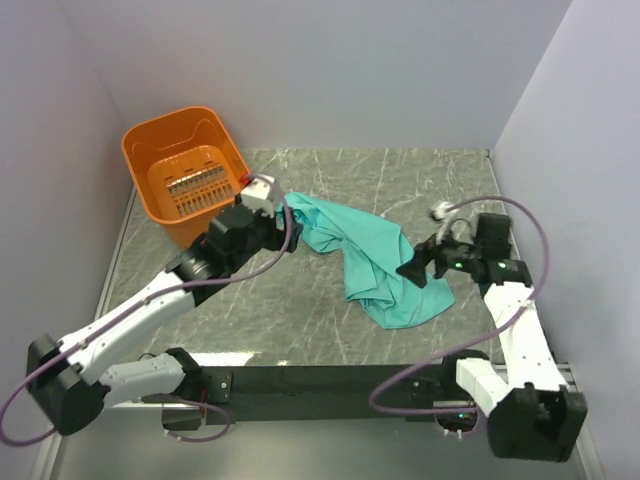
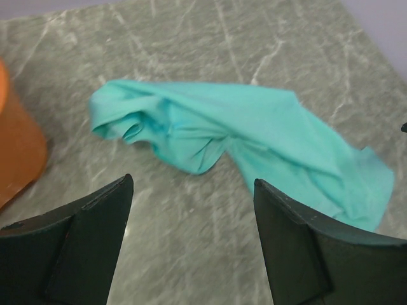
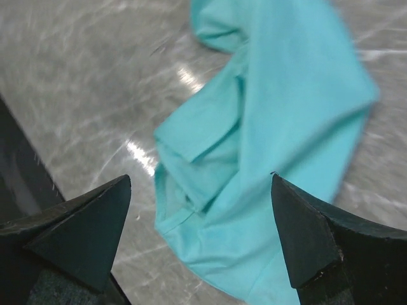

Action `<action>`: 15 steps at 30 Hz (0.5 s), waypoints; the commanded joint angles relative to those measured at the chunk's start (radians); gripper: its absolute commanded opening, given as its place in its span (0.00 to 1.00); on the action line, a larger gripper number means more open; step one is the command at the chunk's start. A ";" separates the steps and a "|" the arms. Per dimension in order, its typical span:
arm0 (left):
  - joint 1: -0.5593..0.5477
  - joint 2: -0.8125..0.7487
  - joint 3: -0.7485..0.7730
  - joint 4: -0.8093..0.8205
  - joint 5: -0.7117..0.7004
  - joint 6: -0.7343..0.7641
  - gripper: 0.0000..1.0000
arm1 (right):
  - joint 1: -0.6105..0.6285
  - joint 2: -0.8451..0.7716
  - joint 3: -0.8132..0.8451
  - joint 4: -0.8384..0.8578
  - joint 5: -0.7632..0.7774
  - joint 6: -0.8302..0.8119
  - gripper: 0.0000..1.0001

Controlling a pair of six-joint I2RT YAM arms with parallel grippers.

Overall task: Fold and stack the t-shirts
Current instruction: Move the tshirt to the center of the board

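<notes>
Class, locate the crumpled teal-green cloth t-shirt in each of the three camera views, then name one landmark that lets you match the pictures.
Top external: the teal-green cloth t-shirt lies crumpled at the centre, slightly right.
Left wrist: the t-shirt stretches across the middle, from centre-left down to the right edge.
Right wrist: the t-shirt fills the centre and upper right.
Shared landmark: the grey veined table beneath it.

My desk is grey with pale veins. A crumpled teal t-shirt lies near its middle, and an orange basket stands at its far-left corner.
</notes>
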 commanded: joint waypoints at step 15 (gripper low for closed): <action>-0.086 -0.420 -0.203 -0.127 -0.263 0.139 0.84 | 0.656 0.436 0.200 0.031 0.610 0.142 0.85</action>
